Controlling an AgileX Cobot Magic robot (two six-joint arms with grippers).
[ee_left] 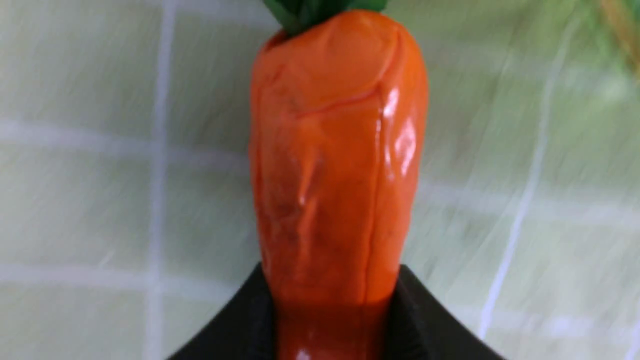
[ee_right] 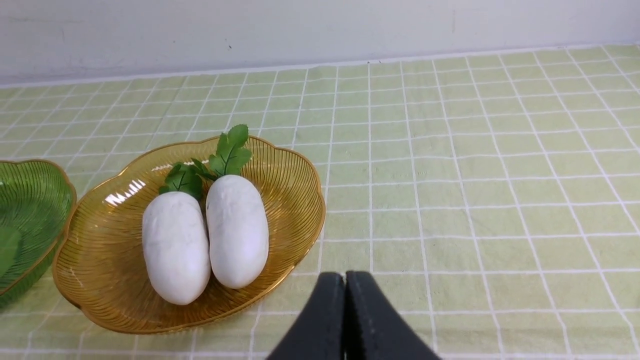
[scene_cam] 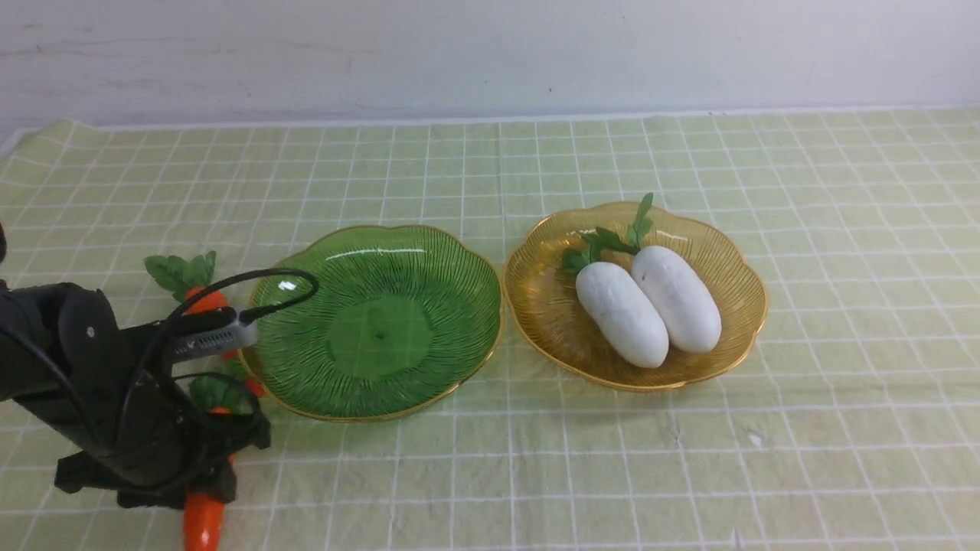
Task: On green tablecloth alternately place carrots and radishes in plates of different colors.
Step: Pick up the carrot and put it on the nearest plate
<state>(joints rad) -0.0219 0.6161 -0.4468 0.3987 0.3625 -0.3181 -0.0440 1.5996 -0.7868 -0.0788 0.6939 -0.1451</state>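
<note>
1. Left jaws are clamped on the near carrot (scene_cam: 204, 526), touching both sides. Long axis runs near-far: tip toward the robot, leaves away. Can't tell if it's off the worktop (scene_cam: 689, 474).
2. Right jaws are pressed together, holding nothing.
3. Far carrot (scene_cam: 205, 300) lies just beyond, beside the green plate (scene_cam: 375, 321).
4. Green plate is empty, right of and slightly beyond the left jaws. Left arm (scene_cam: 92, 367) is nearer, so it's a short carry rightward.
5. Amber plate (scene_cam: 551, 306) holds both radishes (scene_cam: 622, 314), side by side and touching.

carrot (ee_left: 335, 160) glossy | radishes (scene_cam: 622, 312) matte | plates (scene_cam: 375, 337) ribbed translucent plastic | tablecloth (scene_cam: 842, 229) wrinkled cloth
</note>
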